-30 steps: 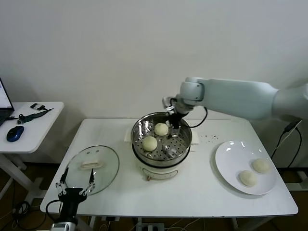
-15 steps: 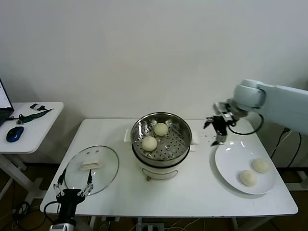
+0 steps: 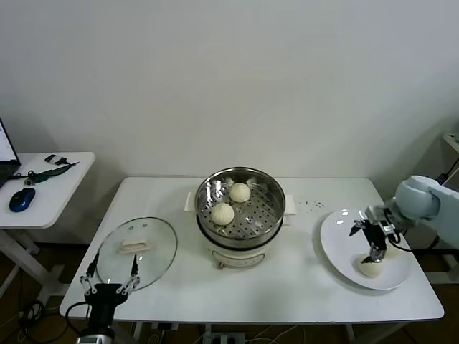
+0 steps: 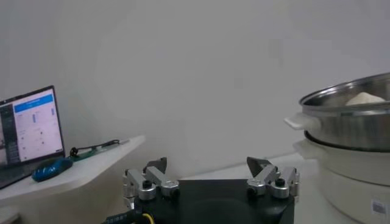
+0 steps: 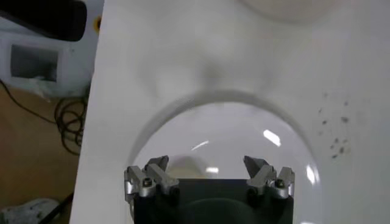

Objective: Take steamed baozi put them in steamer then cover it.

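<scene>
Hovering right gripper, fingers spread wide and empty, over a plate baozi: likely soft, light, best pinched gently across its sides.

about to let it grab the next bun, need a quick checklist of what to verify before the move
1. Right gripper open: ok, jaws stand apart in the right wrist view.
2. Right gripper over the plate: ok, just above the near baozi.
3. Second plate bun in sight: not ok, the arm hides that spot.
4. Room in the steamer: ok, two buns sit on the tray, with bare tray beside them.
5. Cover out of the way: ok, flat on the table, left of the steamer.
6. Left gripper parked: ok, open at the table's near left edge.
</scene>
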